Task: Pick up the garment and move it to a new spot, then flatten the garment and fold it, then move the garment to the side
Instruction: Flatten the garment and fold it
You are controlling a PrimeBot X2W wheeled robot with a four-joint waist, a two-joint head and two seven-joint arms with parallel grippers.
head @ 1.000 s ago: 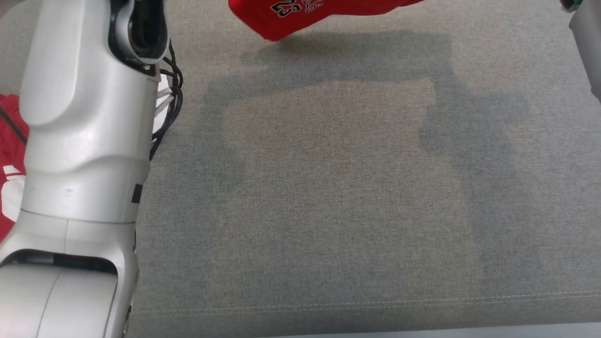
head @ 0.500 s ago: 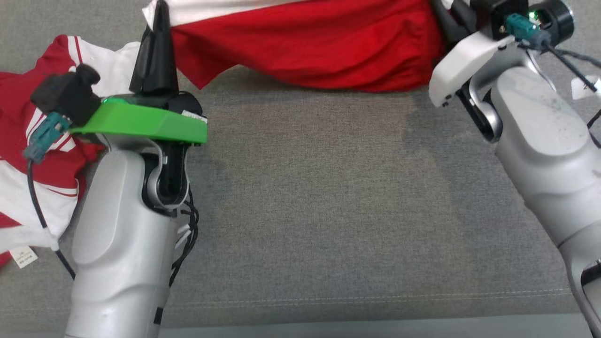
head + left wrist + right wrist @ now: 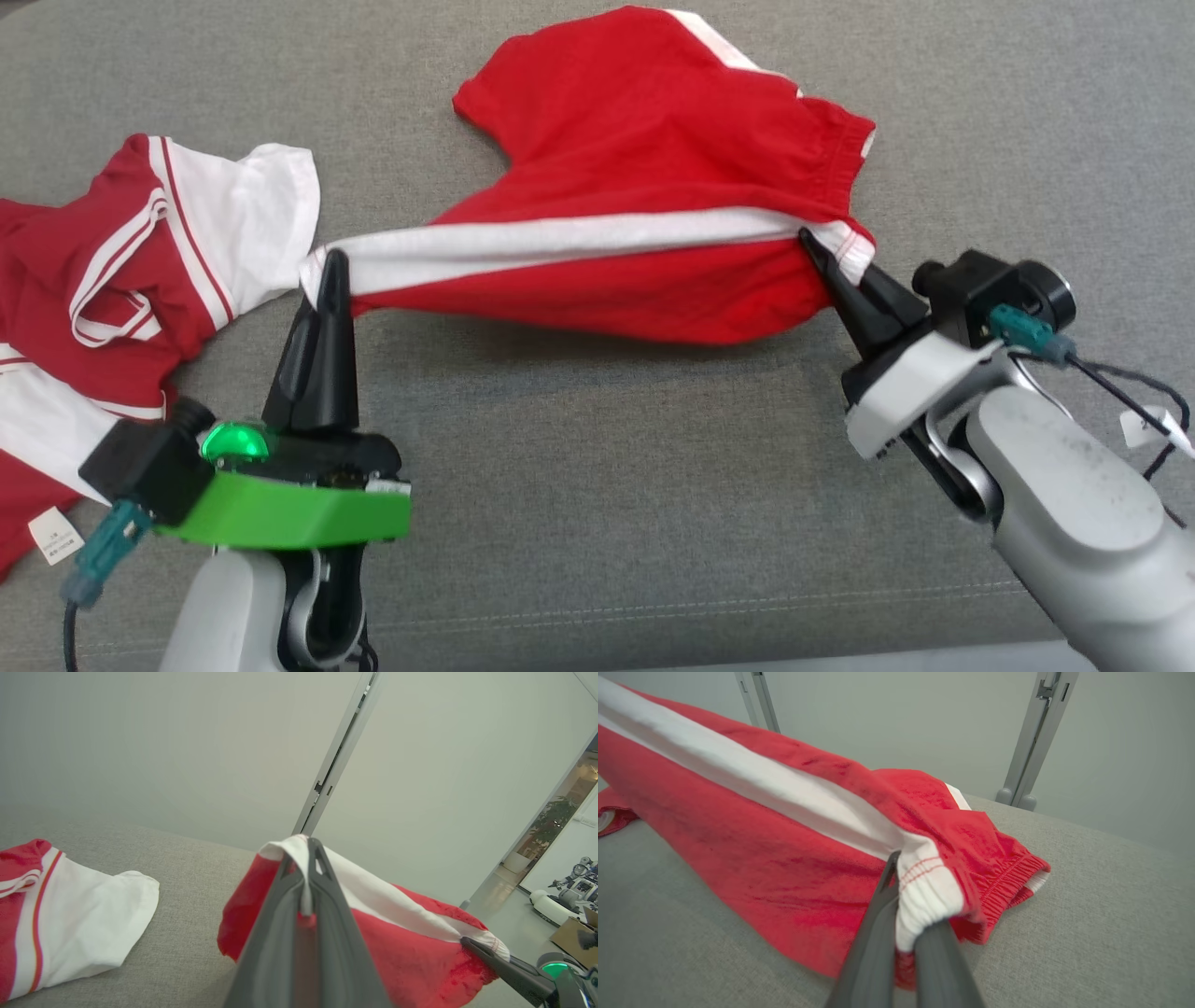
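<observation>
Two garments share the grey fabric surface (image 3: 607, 485). Red shorts (image 3: 653, 177) hang stretched across its middle, their far part resting on it. A red-and-white shirt (image 3: 121, 280) lies crumpled at the left. Left fingers (image 3: 319, 364) pinch the shorts' white-striped hem, closed tight; right fingers (image 3: 861, 301) clamp the waistband corner likewise.

— The shorts (image 3: 644, 159)?
— Soft matt cloth, red with a white stripe; the waistband (image 3: 1008, 877) at the right gripper's (image 3: 810, 245) tips is ribbed, puckered elastic.
— And the fingers (image 3: 322, 373)?
— Dark plastic, smooth and matt. Behind the left gripper (image 3: 333, 261), the green mount (image 3: 280, 513) is glossier plastic.
— Beneath both?
— A grey cushion (image 3: 607, 467): coarse woven fabric, matt, with stitched seam (image 3: 709, 606).
</observation>
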